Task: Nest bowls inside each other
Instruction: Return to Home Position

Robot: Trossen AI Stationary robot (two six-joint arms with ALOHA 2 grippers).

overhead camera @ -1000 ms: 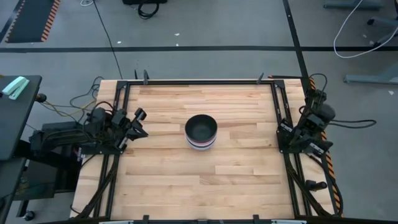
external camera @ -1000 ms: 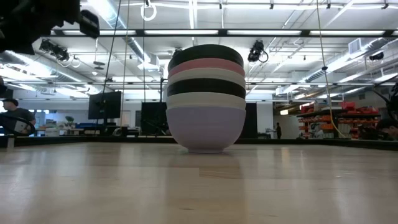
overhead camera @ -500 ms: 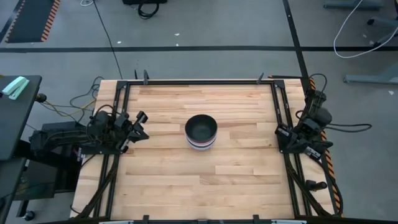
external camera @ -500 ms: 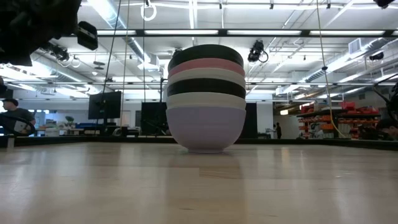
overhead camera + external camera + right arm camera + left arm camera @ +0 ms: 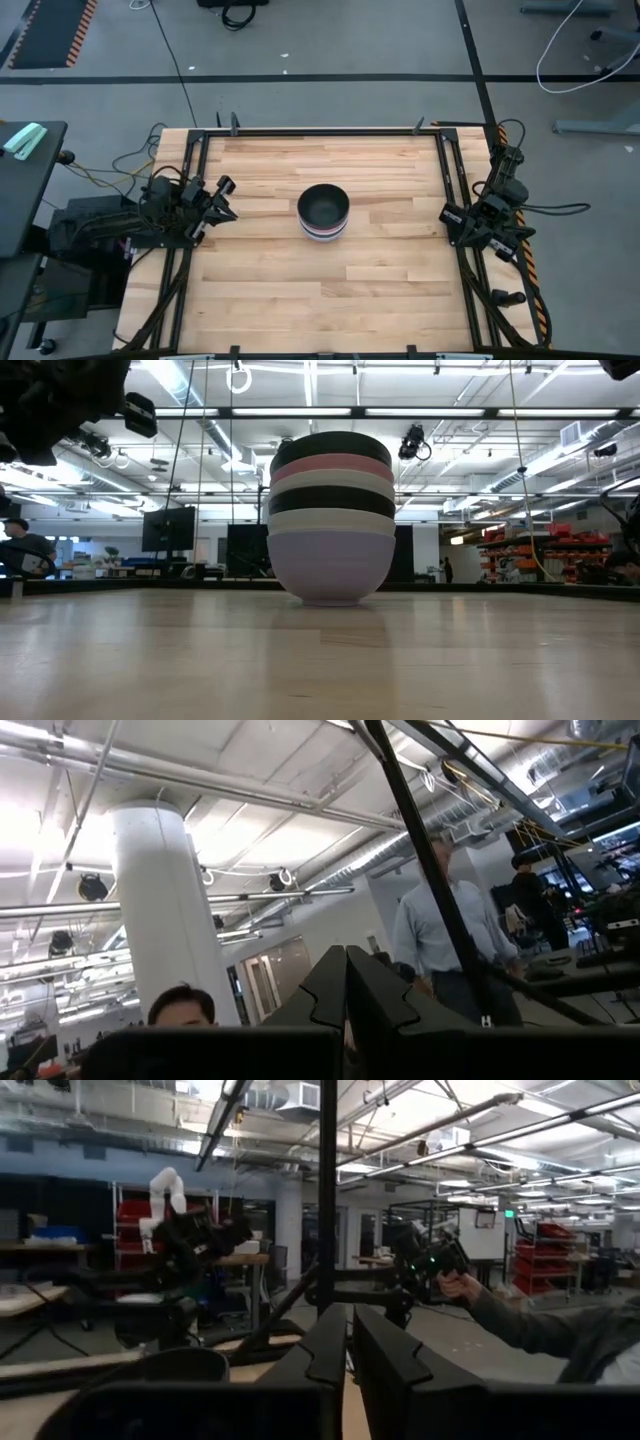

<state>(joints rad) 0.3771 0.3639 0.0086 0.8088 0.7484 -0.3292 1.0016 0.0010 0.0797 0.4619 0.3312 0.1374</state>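
Note:
The bowls (image 5: 323, 208) stand nested in one stack at the middle of the table. In the low view the stack (image 5: 330, 520) shows a black bowl on top, then pink, white, black and white, with a lavender bowl (image 5: 330, 565) at the bottom resting by its base on the wood. My left gripper (image 5: 226, 208) is drawn back at the table's left edge, shut (image 5: 349, 1315) and holding nothing. My right gripper (image 5: 455, 216) is drawn back at the right edge, also shut (image 5: 346, 952) and holding nothing. Both stand well apart from the stack.
A black metal frame (image 5: 320, 131) runs around the wooden table, with cables along both sides. Bare wood lies all around the stack. Beyond the table a person's sleeve and hand (image 5: 520, 1315) and standing people (image 5: 440, 935) show in the wrist views.
Both arms have sunk a little at their own table edges, tucking in. The bowls have not moved.

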